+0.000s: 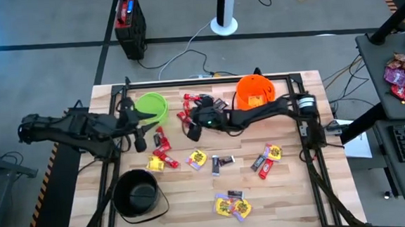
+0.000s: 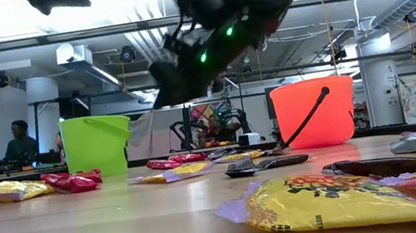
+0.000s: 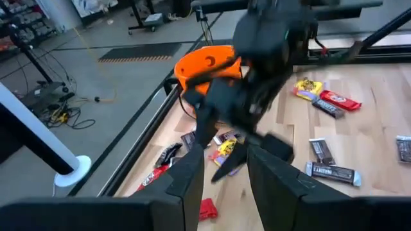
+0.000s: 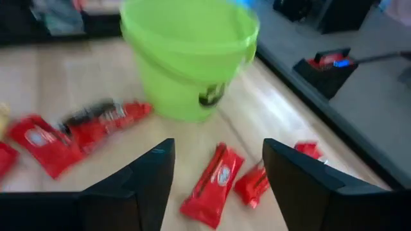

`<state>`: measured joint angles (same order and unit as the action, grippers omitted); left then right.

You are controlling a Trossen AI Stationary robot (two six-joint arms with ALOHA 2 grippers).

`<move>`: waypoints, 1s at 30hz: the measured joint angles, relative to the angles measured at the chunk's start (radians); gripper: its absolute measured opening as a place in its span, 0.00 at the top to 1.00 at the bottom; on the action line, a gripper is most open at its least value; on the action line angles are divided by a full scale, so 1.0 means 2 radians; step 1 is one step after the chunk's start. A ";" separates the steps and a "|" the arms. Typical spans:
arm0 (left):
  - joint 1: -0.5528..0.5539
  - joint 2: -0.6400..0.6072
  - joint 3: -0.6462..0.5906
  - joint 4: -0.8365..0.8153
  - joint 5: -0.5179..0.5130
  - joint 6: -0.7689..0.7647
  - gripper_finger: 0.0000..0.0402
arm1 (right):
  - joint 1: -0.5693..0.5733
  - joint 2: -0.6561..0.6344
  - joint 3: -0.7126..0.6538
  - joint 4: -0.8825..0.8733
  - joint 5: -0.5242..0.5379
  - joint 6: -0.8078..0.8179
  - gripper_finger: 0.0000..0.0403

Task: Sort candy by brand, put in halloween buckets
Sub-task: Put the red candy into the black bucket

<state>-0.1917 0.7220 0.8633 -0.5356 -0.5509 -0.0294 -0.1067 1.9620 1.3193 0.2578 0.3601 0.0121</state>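
Yellow candy lies nearest, others scattered across the tabletop by the green bucket; right tool gapes empty above red bars — may nudge them; left tool parted, empty, beside that bucket — arms could collide.

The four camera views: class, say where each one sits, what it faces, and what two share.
High: overhead, straight down on the table, both arms.
Low: tabletop level, facing the room; the right gripper hangs above.
Left wrist: faces the orange bucket, own fingers.
Right wrist: faces the green bucket, own open fingers.
All show a bucket.
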 joint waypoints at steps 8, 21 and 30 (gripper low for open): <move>0.000 -0.031 -0.013 0.006 0.000 0.001 0.74 | -0.014 0.080 0.066 -0.067 0.001 0.072 0.35; 0.000 -0.019 -0.014 0.020 0.000 0.010 0.74 | -0.027 0.133 0.100 -0.116 -0.001 0.129 0.48; -0.001 -0.001 -0.064 0.126 0.010 0.008 0.74 | -0.036 0.130 0.100 -0.132 -0.036 0.123 0.87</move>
<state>-0.1928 0.7210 0.7361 -0.2833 -0.5307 -0.0128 -0.1780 2.2213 1.5199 -0.0052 0.2888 0.2584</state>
